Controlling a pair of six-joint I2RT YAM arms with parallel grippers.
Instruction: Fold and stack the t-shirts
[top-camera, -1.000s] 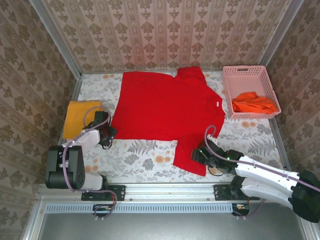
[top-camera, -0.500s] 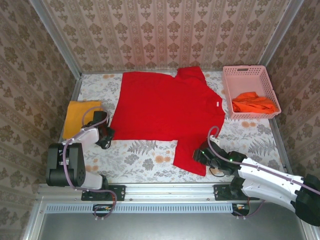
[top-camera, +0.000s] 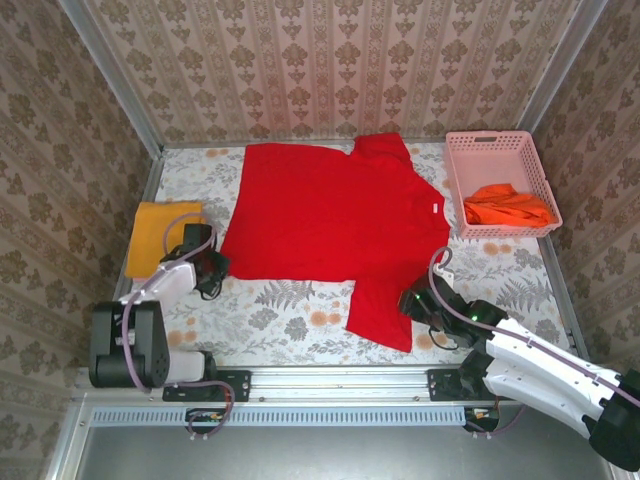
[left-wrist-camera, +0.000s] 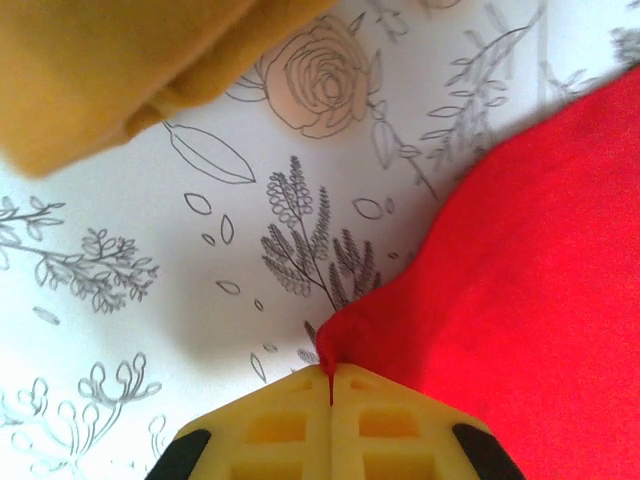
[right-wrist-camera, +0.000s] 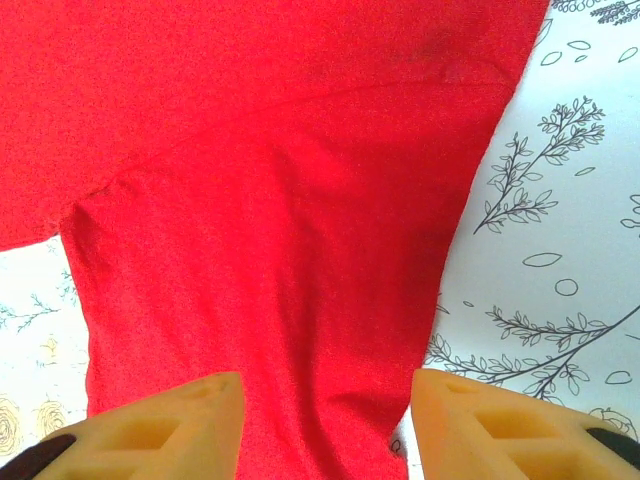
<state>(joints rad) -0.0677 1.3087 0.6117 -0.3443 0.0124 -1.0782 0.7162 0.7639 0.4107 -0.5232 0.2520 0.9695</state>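
Red t-shirt (top-camera: 330, 215) spread flat, yellow one (top-camera: 155, 235) folded, orange one (top-camera: 505, 205) crumpled

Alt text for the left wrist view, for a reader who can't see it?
The left claw, its yellow fingers shut together, pinches the corner of the red t-shirt, which spreads away to the right over the floral table cover. The mustard-yellow t-shirt lies at upper left, apart from the red one.

A red t-shirt (top-camera: 330, 225) lies spread on the counter (top-camera: 290, 312). A folded yellow t-shirt (top-camera: 158, 235) lies left of it, and an orange t-shirt (top-camera: 505, 206) sits in the pink basket (top-camera: 497, 137). The left pincer (top-camera: 216, 266) meets its corner, the right pincer (top-camera: 414, 301) hovers above its sleeve.
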